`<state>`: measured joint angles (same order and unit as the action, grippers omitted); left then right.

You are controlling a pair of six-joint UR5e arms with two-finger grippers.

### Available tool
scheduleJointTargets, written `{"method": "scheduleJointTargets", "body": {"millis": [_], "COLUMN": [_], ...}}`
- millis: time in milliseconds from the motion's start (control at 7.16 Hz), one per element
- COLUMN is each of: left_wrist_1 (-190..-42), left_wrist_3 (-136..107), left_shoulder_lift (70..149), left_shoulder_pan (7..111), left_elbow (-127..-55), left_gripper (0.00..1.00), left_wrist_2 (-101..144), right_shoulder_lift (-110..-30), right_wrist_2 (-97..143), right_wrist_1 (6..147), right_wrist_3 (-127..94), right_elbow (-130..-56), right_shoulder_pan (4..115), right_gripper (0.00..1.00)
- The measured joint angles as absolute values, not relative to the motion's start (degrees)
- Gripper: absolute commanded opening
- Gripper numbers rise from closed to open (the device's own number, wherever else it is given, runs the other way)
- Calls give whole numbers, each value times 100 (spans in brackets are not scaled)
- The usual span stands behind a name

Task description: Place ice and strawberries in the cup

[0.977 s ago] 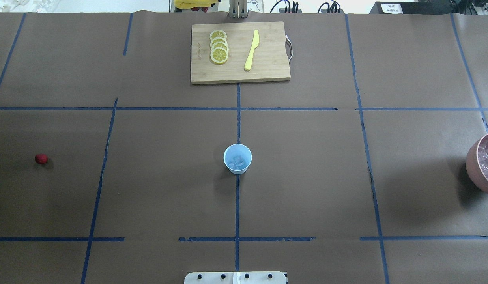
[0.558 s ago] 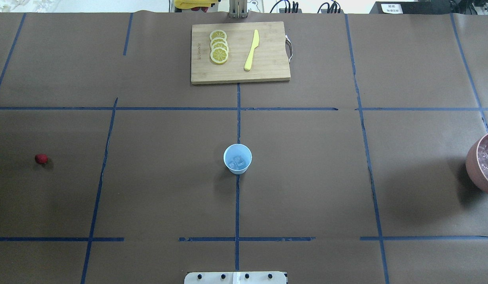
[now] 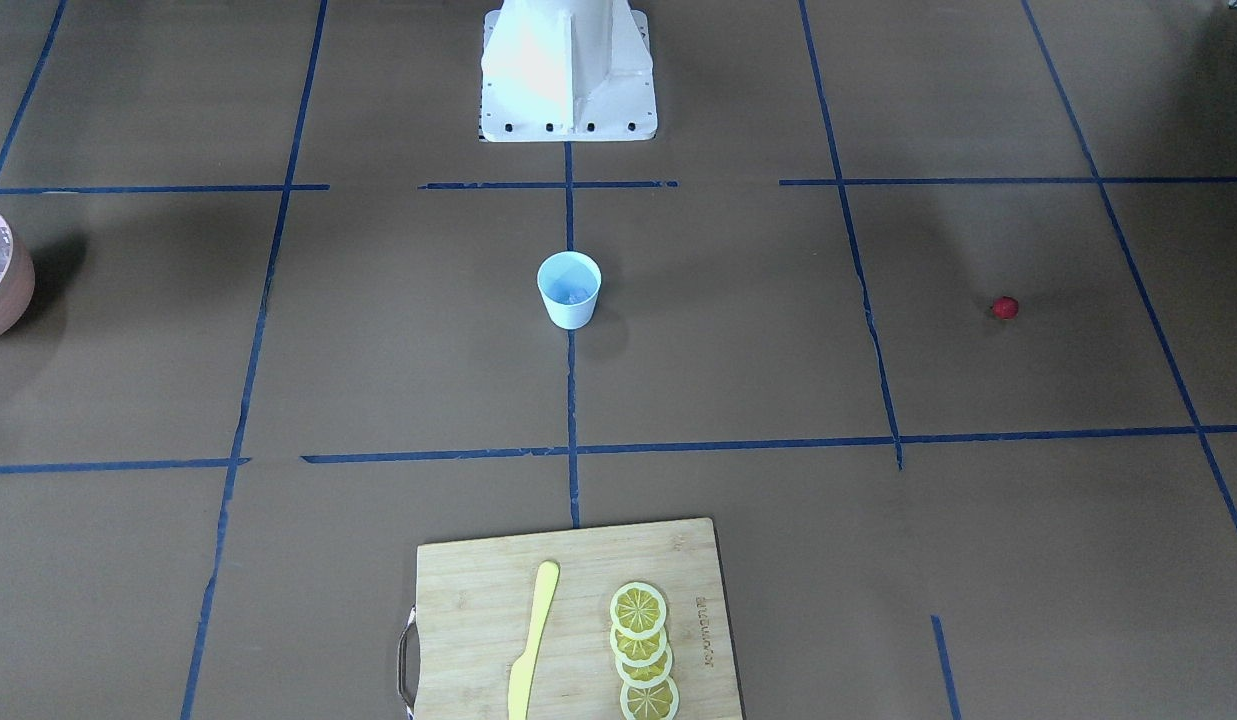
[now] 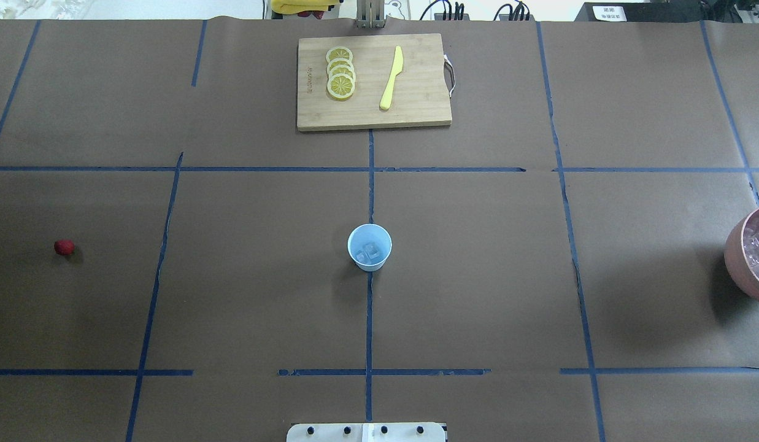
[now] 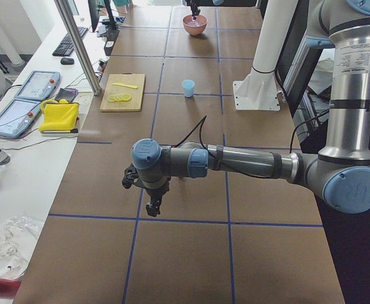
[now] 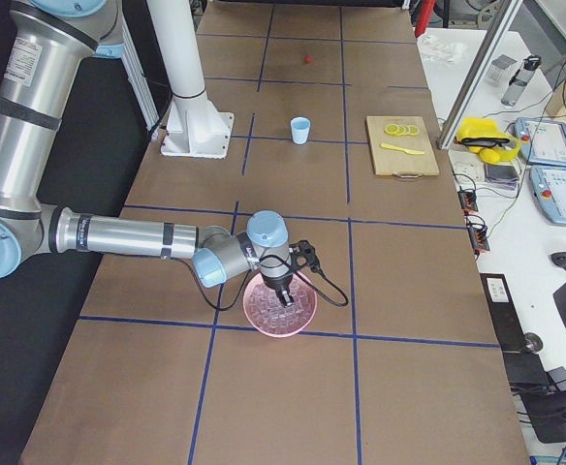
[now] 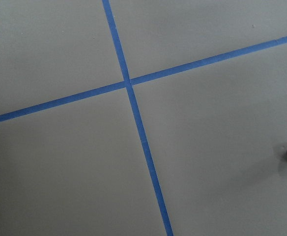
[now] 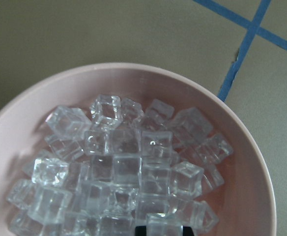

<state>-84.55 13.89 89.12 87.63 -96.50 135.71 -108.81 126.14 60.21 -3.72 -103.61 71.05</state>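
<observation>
Pale-blue cup point(image 4: 357, 240) upright at table centre, ice cubes point(image 4: 371, 252) inside. Strawberry point(image 4: 64, 247) lies alone, well out to the robot's left. Left gripper point(image 5: 153, 206) hangs low near it. Right gripper point(image 6: 285, 294) hangs over pink bowl point(image 8: 246, 196) of heaped ice point(image 8: 126, 169). You cannot tell either grip's state.

The brown worktop point(image 4: 477, 276) has blue tape lines point(image 4: 262, 169) that cut it into squares. At its far edge lies a wooden board point(image 4: 419, 98) with a metal handle. Four yellow lemon slices point(image 4: 340, 72) lie in a row on the board, each partly over the next. A yellow knife point(image 4: 391, 78) lies just beside them. A pink bowl point(image 4: 736, 255) sits at the worktop's right end. A yellow cloth point(image 5: 59, 116) lies on a white side table.
</observation>
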Motion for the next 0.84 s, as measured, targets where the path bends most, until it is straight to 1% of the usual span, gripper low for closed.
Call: {"method": "scheduleJointTargets", "body": {"millis": [279,558,838], "left_wrist_1": [-8455,-8455,-8455], "left_wrist_3": [1389,1389,1387], "left_shoulder_lift": [8912,8910,8924], "left_shoulder_pan": [8757,8754,8754], "left_elbow": [-9650,-9653,-9653], "left_gripper": [100,100,100], "left_wrist_2": [13570,13571,13570], "right_shoulder_lift": [-10289,-9271,-8120], "right_wrist_2": [12621,12610,12529], "right_wrist_1": [6373,7122,7978], "right_wrist_3": [-992,-1613,-2849], "right_elbow": [-10532,-10637,-10764], "right_shoulder_pan": [7053,6599,5885], "right_gripper": [0,0,0]}}
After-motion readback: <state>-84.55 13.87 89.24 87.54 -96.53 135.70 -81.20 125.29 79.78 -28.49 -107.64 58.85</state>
